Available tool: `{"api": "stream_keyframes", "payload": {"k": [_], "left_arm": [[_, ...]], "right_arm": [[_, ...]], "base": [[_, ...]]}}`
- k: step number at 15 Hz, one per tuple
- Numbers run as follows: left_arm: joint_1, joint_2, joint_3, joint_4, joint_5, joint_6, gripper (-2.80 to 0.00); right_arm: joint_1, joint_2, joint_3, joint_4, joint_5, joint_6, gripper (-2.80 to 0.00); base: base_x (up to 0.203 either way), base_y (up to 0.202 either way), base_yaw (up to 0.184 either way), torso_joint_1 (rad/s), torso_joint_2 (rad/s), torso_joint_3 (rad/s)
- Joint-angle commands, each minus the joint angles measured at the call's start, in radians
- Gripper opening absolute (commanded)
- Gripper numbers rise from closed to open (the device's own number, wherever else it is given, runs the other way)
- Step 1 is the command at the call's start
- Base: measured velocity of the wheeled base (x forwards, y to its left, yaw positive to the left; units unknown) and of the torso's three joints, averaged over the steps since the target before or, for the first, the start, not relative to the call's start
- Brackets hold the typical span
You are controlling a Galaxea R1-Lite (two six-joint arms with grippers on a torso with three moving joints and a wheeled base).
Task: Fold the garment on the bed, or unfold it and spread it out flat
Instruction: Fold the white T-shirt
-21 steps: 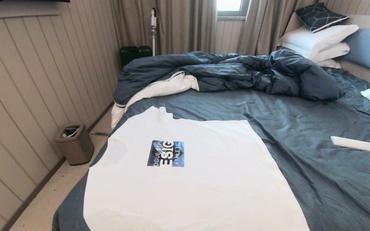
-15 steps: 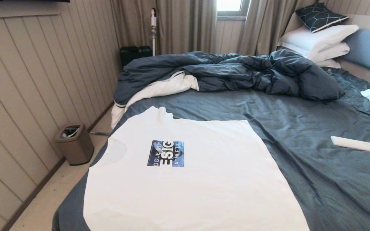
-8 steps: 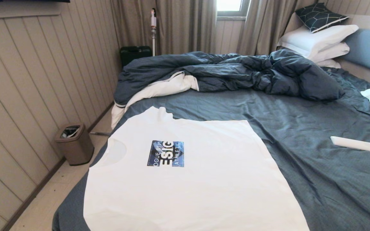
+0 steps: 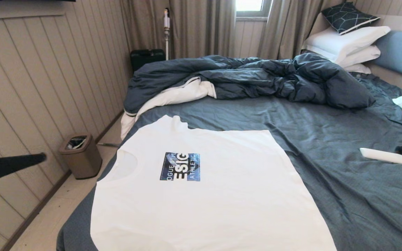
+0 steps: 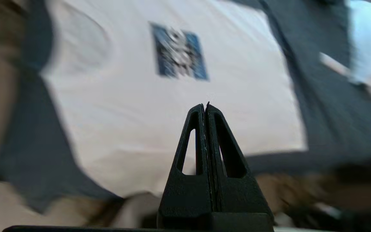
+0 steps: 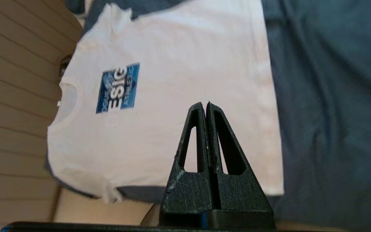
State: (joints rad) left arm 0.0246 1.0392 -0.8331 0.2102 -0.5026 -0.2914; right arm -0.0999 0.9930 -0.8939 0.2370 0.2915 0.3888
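A white T-shirt (image 4: 204, 202) with a blue chest print (image 4: 180, 166) lies spread flat on the near left part of the bed's dark blue-grey sheet (image 4: 344, 195), neck toward the left edge. My left gripper (image 4: 42, 157) juts in from the far left, over the floor and clear of the shirt; it is shut and empty (image 5: 204, 105). My right gripper (image 4: 398, 150) enters at the right edge above the sheet, also shut and empty (image 6: 204, 104). Both wrist views look down on the T-shirt (image 5: 159, 106) (image 6: 172, 106) from above.
A rumpled duvet (image 4: 250, 78) lies across the far half of the bed, white pillows (image 4: 344, 43) and a blue headboard (image 4: 401, 54) to the right. A white flat object (image 4: 384, 156) rests on the sheet near the right gripper. A bin (image 4: 80, 156) stands on the floor by the wall.
Both grippers have come into the head view, the left at the left edge and the right at the right edge. The shirt has not moved.
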Motion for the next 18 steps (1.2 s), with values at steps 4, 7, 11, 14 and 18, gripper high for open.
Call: {"api": "stream_keyframes", "payload": {"k": [4, 7, 11, 14, 18], "left_arm": [[0.181, 0.281, 0.046, 0.007, -0.385, 0.15, -2.8], [0.228, 0.418, 0.063, 0.01, -0.46, 0.279, -2.8], [0.22, 0.612, 0.063, 0.002, -0.502, 0.394, -2.8], [0.197, 0.685, 0.049, -0.003, -0.511, 0.443, -2.8], [0.195, 0.733, 0.007, -0.004, -0.511, 0.451, -2.8]], "right_arm": [[-0.423, 0.284, 0.08, 0.058, 0.417, -0.202, -2.8], [-0.522, 0.432, 0.178, 0.106, 0.479, -0.54, -2.8], [-0.542, 0.609, 0.213, 0.107, 0.487, -0.67, -2.8], [-0.541, 0.658, 0.224, 0.098, 0.483, -0.7, 0.0], [-0.526, 0.741, 0.257, -0.013, 0.444, -0.702, 0.0]], "base": [[0.0, 0.0, 0.0, 0.0, 0.0, 0.0], [0.0, 0.0, 0.0, 0.0, 0.0, 0.0], [0.0, 0.0, 0.0, 0.0, 0.0, 0.0], [0.0, 0.0, 0.0, 0.0, 0.0, 0.0], [0.0, 0.0, 0.0, 0.0, 0.0, 0.0]]}}
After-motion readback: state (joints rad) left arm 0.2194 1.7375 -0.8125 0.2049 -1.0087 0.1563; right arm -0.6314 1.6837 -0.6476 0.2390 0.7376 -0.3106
